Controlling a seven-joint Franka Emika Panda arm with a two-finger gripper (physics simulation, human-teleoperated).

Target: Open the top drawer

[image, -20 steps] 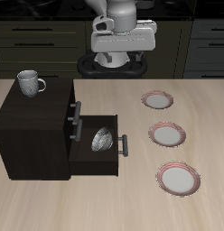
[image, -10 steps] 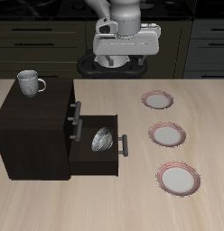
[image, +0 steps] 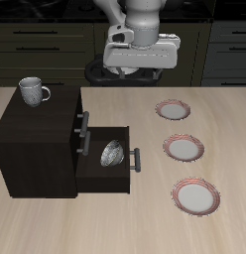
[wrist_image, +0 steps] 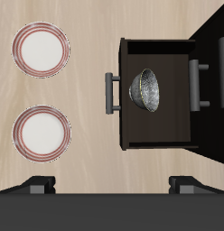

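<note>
From the front the gripper (image: 141,67) hangs high behind the desk (image: 145,213), jaws unreadable, the top drawer (image: 80,125) shut above the pulled-out lower drawer (image: 123,160); the wrist view shows its handle (wrist_image: 195,84) and a bowl (wrist_image: 147,89).

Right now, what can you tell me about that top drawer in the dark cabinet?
The top drawer is the uppermost drawer of the dark, wood-looking cabinet. Its flat dark front carries a dark bar handle that looks like metal. It sits shut or nearly so, far less pulled out than the lower drawer, which stands open with a metal bowl inside. A mug stands on the cabinet top above it. Nothing touches the handle; the gripper hangs well away.
</note>
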